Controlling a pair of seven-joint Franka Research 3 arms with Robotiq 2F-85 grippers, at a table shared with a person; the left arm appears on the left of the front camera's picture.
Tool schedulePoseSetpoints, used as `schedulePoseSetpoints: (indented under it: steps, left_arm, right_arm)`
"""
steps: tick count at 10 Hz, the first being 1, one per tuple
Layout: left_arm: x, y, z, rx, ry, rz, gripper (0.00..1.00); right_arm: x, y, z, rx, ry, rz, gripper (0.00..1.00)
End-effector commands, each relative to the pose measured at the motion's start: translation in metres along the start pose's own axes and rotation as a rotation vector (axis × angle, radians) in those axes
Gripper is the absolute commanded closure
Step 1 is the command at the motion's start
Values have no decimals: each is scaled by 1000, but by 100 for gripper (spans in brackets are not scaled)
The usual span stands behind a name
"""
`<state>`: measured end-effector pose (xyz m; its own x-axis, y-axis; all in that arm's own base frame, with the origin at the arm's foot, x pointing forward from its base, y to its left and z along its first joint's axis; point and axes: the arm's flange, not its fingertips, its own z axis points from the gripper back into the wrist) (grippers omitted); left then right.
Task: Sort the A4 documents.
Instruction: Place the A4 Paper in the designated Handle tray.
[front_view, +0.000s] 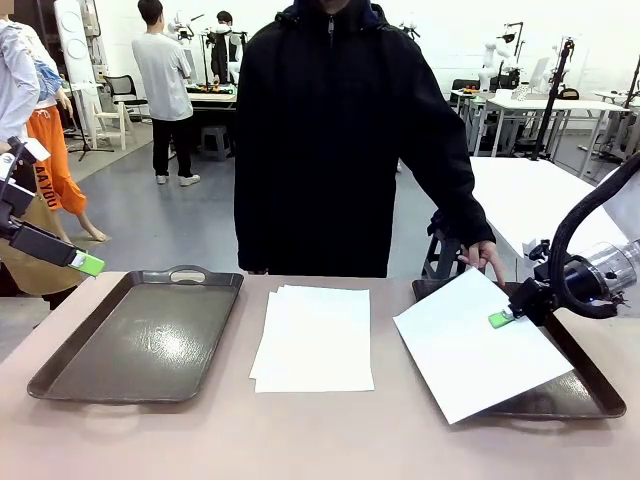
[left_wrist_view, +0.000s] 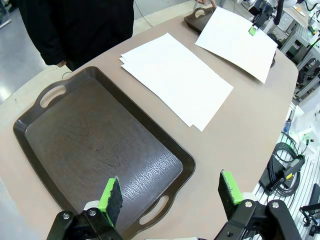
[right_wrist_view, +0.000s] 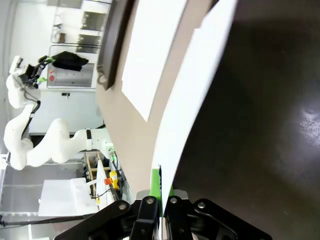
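One single white sheet (front_view: 470, 345) sits at the right of the front view. It is turned at an angle over the dark right tray (front_view: 590, 395), covering most of the tray's floor, and its lower left corner juts out past the tray's rim above the table (front_view: 300, 435). The robot's right hand (front_view: 502, 319) has its fingers pressed together on the sheet's right edge, pinching the paper between the green pads. In the right wrist view the sheet runs up from between the closed fingers, with the tray's dark floor beside it.

The stack of white sheets (front_view: 315, 338) lies flat on the table in the middle of the front view, between the two trays and apart from both. Its edges are slightly fanned.

The dark left tray (front_view: 140, 340) lies at the left of that view, its floor bare. The robot's left hand (left_wrist_view: 170, 192) hangs above the near end of this tray with its fingers spread wide, holding nothing.

A person in a dark jacket (front_view: 340, 140) stands at the far side of the table. The person's fingers (front_view: 485, 260) rest at the far rim of the right tray, just beside the single white sheet's upper corner.
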<state>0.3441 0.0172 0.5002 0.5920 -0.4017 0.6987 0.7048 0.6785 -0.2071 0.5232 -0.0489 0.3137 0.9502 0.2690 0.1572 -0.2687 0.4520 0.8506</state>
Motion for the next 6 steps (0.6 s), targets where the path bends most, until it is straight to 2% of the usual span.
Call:
schedulePoseSetpoints:
  steps: [1, 4, 6]
  left_arm:
    - [-1, 3, 0, -19, -15, -16, 0]
    - [-1, 3, 0, -19, -15, -16, 0]
    - [-1, 3, 0, -19, -15, -16, 0]
  right_arm:
    - [-6, -6, 8, -69, -50, -86, 99]
    - [-15, -15, 19, -182, -156, -158, 99]
    - [-13, -22, 22, -204, -138, -168, 99]
